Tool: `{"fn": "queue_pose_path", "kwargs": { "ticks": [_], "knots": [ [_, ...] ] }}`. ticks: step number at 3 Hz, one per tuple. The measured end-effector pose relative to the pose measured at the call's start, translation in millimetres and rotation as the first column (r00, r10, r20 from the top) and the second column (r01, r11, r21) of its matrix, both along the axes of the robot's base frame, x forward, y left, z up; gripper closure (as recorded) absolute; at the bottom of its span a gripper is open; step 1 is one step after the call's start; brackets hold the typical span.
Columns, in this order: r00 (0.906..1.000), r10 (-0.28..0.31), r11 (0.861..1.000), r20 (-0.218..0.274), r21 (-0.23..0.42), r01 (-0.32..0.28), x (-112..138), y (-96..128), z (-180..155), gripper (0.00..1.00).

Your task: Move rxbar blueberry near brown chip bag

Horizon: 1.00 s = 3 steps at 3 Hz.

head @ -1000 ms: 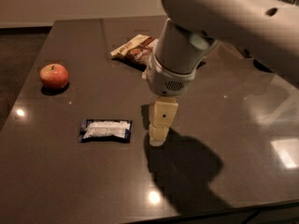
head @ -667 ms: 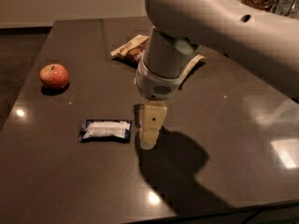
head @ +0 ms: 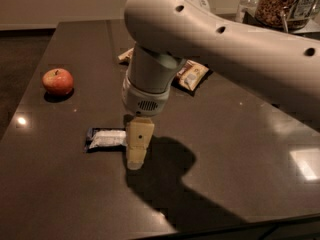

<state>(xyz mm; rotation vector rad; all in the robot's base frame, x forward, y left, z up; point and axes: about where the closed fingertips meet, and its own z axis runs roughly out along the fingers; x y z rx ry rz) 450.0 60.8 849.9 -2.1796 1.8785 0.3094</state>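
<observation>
While the small dark-blue, white-labelled rxbar blueberry (head: pixel 106 138) is lying flat, the cream gripper (head: pixel 135 163) is hanging just beside it; its opening cannot be told.

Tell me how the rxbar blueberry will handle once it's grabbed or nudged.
The rxbar blueberry lies flat and thin, so it probably won't roll or tip. Its small size suggests it is light. On the glossy table it may slide if nudged by the gripper, which hangs low beside one end of it.
</observation>
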Motion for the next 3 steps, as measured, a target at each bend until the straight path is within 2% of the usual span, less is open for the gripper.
{"fn": "queue_pose_path", "kwargs": {
  "ticks": [2,3],
  "knots": [
    [0.9994,0.005,1.0,-0.035,0.009,-0.005,-2.7,34.6,-12.5,0.0],
    [0.9987,0.002,1.0,-0.051,0.007,-0.001,-2.4,42.7,-16.7,0.16]
  ]
}}
